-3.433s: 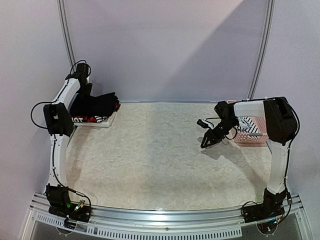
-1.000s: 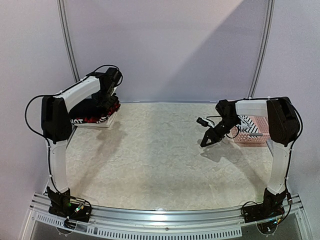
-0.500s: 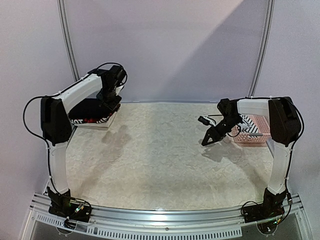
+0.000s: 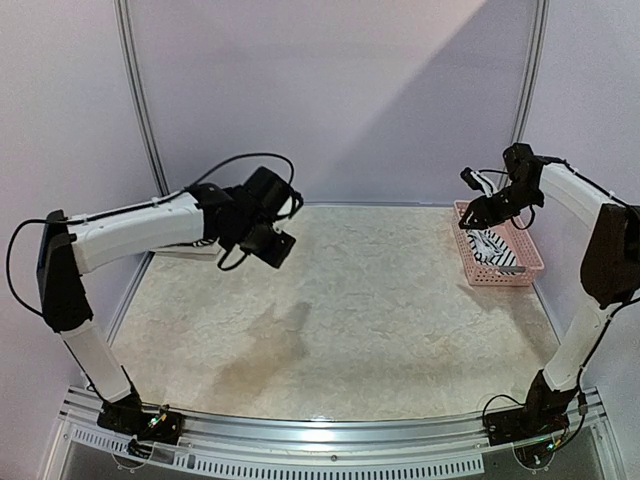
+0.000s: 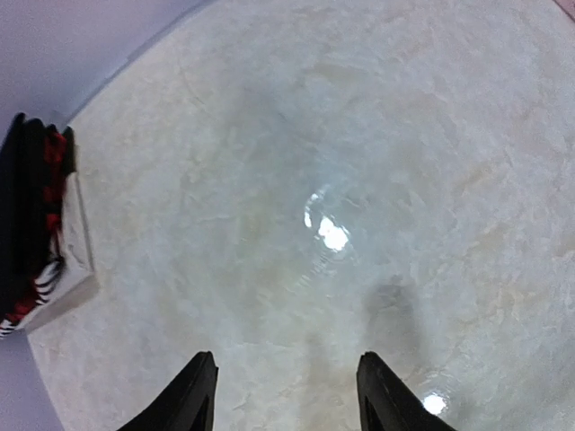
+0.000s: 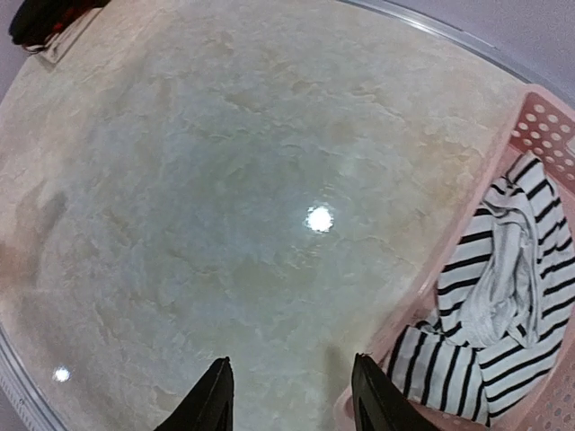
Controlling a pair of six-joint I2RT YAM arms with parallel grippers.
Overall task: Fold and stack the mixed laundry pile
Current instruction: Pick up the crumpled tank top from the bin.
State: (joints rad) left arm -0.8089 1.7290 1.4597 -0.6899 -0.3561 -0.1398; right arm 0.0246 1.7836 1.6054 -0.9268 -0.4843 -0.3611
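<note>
At the far left rear of the bench, a folded stack is lying on a white board — black cloth on top, with red-and-black plaid and a strip of black-and-white stripe showing at its edge. Seen from above, the left arm is reaching across and covering most of it. The left gripper is hanging over bare bench just right of the stack, released, its fingers spread apart.

On the right, the right gripper is hovering above the rear end of the pink perforated basket, likewise released and gripping no cloth. The striped tank top is lying crumpled inside the basket, bunched along its long axis — which is running from the rear wall toward the near edge. The basket's wall is standing between the top and the open bench.
</note>
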